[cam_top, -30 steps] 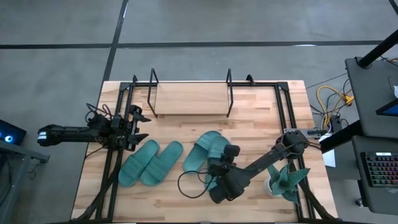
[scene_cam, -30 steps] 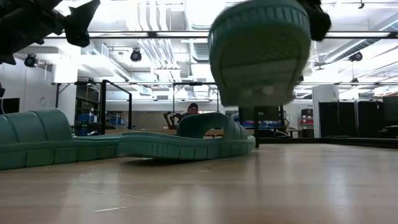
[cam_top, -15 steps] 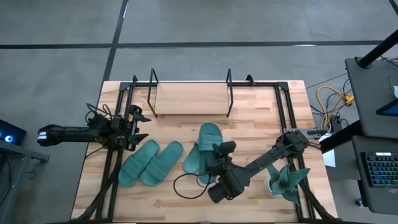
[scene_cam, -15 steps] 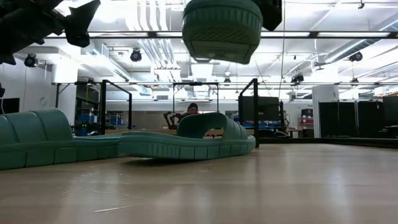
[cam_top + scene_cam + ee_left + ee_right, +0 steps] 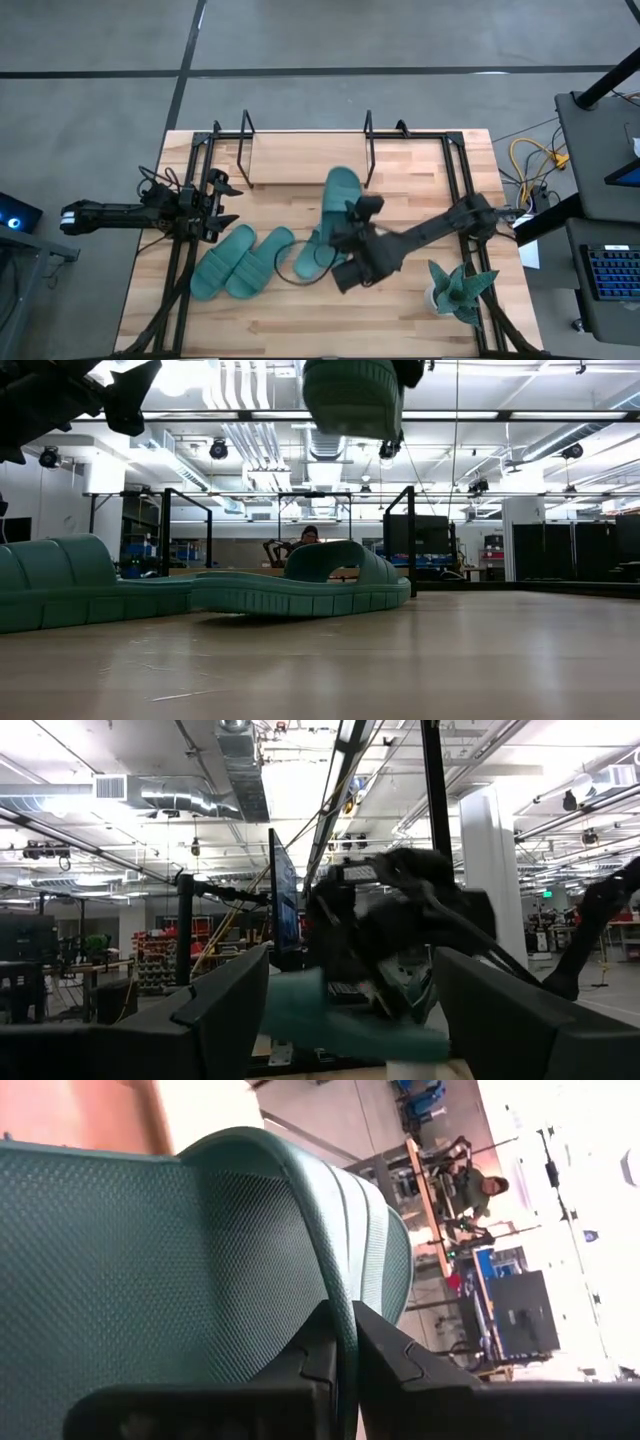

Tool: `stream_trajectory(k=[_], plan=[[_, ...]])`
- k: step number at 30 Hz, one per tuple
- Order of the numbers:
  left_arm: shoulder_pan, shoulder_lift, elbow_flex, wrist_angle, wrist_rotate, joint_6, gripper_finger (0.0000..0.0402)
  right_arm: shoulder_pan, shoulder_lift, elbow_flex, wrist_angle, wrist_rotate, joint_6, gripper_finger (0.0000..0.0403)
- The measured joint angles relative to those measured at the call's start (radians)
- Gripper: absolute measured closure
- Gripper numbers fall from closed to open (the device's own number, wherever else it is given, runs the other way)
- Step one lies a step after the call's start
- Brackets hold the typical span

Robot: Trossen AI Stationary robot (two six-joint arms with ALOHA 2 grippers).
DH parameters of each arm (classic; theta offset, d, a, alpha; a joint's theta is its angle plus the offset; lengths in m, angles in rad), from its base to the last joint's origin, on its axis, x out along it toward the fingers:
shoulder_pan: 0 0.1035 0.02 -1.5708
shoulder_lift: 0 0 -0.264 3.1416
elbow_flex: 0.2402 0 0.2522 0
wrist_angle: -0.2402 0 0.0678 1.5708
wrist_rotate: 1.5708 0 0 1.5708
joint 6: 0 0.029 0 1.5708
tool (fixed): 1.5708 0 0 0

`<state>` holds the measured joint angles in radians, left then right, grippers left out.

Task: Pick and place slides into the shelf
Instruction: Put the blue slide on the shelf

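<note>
None of the slides sits on the shelf yet, so the job looks to be in its first placement. The right hand grips one slide by its edge, fingers pinched thin on the rim, and holds it lifted off the desk, its toe end just at the front of the shelf's wooden board. A second slide lies on the desk partly under that arm, and a pair rests side by side nearer the left hand, which waits at the desk's left edge with its fingers spread apart, holding nothing. By my judgement three slides remain to be picked after this one is set down.
</note>
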<state>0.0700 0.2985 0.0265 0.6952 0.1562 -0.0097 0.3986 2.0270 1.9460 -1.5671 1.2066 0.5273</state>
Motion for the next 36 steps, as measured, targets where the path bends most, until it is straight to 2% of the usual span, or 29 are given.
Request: stream_trajectory(k=[4, 10, 14, 21, 26, 36], plan=[[0.0, 0.0, 0.0, 0.0, 0.0, 0.0, 0.0133, -0.035, -0.059, -0.01, 0.025, 0.002, -0.09, 0.039], [0.0, 0.0, 0.0, 0.0, -0.005, 0.025, 0.0133, -0.089, -0.159, -0.049, 0.152, -0.028, -0.207, 0.039], [0.0, 0.001, 0.0, 0.001, -0.01, 0.05, 0.0133, -0.128, -0.202, -0.051, 0.243, -0.129, -0.305, 0.039], [0.0, 0.0, 0.0, 0.001, -0.015, 0.051, 0.0133, -0.2, -0.231, -0.051, 0.497, -0.405, -0.646, 0.039], [0.0, 0.001, 0.0, 0.001, -0.015, 0.051, 0.0133, -0.26, -0.234, -0.051, 0.549, -0.421, -0.755, 0.039], [0.0, 0.002, 0.0, 0.001, -0.015, 0.051, 0.0133, -0.426, -0.235, -0.084, 0.562, -0.494, -0.828, 0.039]])
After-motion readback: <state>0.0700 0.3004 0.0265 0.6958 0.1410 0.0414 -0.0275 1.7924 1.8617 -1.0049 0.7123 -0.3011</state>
